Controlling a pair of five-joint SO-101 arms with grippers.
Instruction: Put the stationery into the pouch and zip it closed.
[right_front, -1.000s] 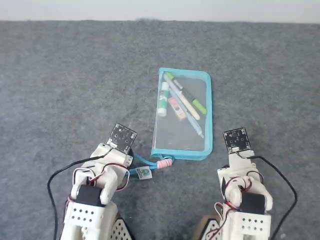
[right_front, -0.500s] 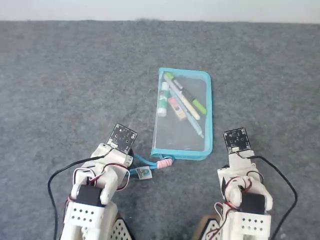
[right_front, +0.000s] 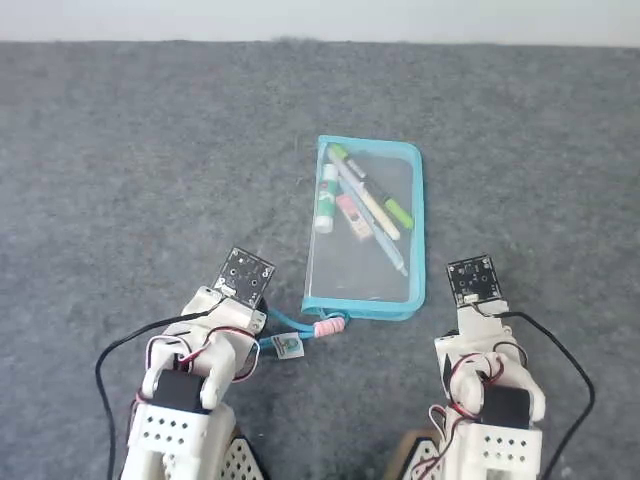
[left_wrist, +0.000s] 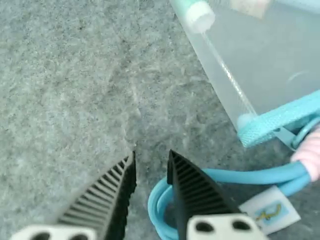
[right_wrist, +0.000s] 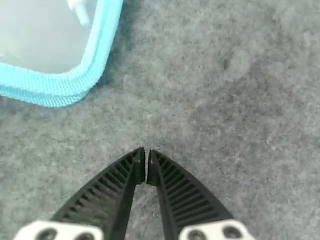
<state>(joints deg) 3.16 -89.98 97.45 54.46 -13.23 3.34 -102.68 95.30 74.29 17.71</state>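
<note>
The clear pouch (right_front: 365, 255) with teal edging lies flat mid-table, holding several pens, a glue stick (right_front: 325, 200) and a pink eraser (right_front: 352, 217). Its zip pull sits at the near left corner, trailing a pink bead (right_front: 328, 327), a teal strap loop (right_front: 280, 322) and a small tag (right_front: 290, 346). My left gripper (left_wrist: 150, 159) hovers over the carpet just short of that corner, slightly open, with the teal strap (left_wrist: 235, 176) beside one finger and nothing between them. My right gripper (right_wrist: 146, 152) is shut and empty, just off the pouch's near right corner (right_wrist: 75, 85).
Grey carpet covers the whole table (right_front: 130, 160). The left arm (right_front: 215, 345) and right arm (right_front: 485, 350) sit at the near edge, either side of the pouch. A pale wall runs along the far edge.
</note>
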